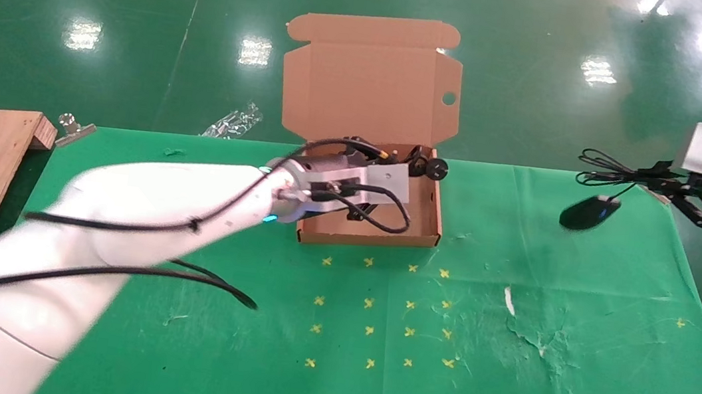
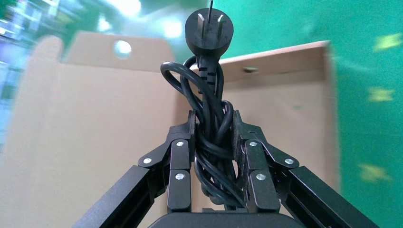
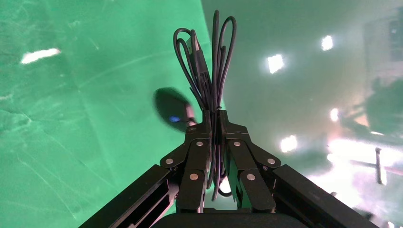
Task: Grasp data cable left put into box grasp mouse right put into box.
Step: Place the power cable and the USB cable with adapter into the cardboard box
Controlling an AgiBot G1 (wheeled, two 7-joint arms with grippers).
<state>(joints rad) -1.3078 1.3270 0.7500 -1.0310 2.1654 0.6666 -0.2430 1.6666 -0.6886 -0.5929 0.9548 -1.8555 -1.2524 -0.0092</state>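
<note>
Holding the data cable [image 2: 209,137] clamped in our left claw [image 2: 214,142] above the open box [image 1: 432,217], we have yet to release it; our right claw [image 3: 215,137] pinches the mouse [image 1: 589,213] by its wire, hanging over the table [image 1: 575,332] far from the box.

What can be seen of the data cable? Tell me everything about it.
The data cable is a thick black cord, rubbery-looking, wound into a tight twisted bundle. One end carries a round disc-shaped plug head with flat metal prongs showing. The left gripper is shut on the middle of the bundle, a finger pressed against each side, with the plug pointing away from the wrist. It hangs over the open cardboard box, plug near the far right corner by the raised lid. Whether it touches the box floor cannot be told.
</note>
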